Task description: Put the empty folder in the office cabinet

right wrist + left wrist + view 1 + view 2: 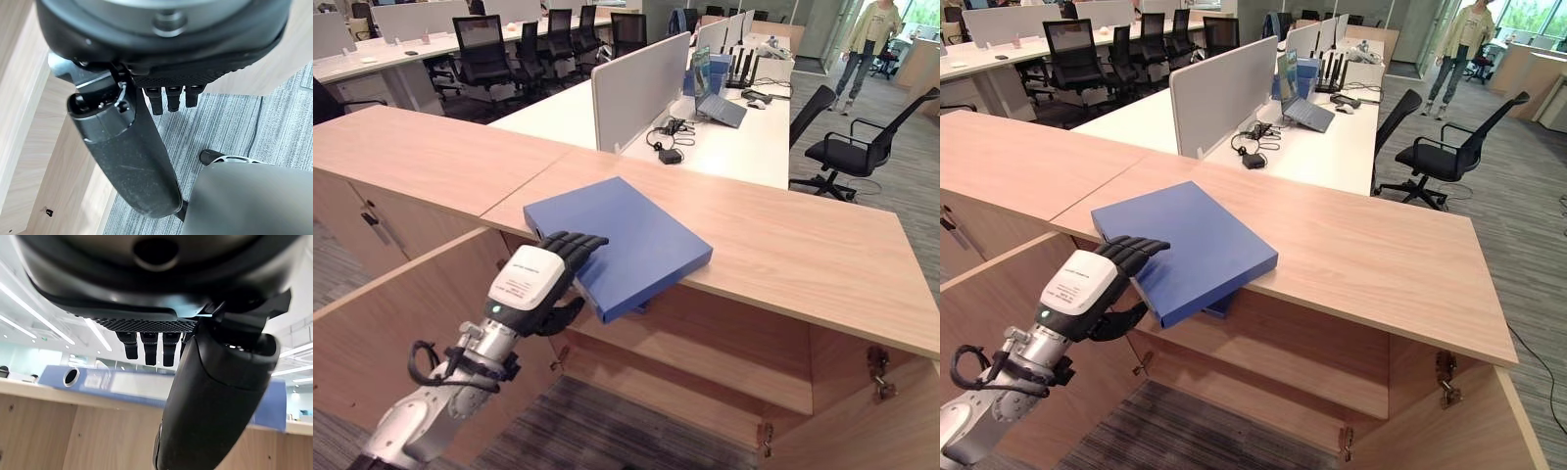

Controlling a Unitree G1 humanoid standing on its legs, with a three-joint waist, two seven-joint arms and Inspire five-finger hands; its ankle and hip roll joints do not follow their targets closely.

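Blue folder (625,238) overhangs cabinet top (803,245); left robot hand (551,270) is open at its near edge.

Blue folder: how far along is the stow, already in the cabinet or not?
Not yet. Done: the cabinet door stands open. Not yet in hand: the left hand has its fingers open over the near edge of the blue folder, thumb beneath, with the folder lying on the cabinet top and a corner overhanging. The right hand hangs over the floor, holding nothing. Left: lift the folder off and set it inside the cabinet.
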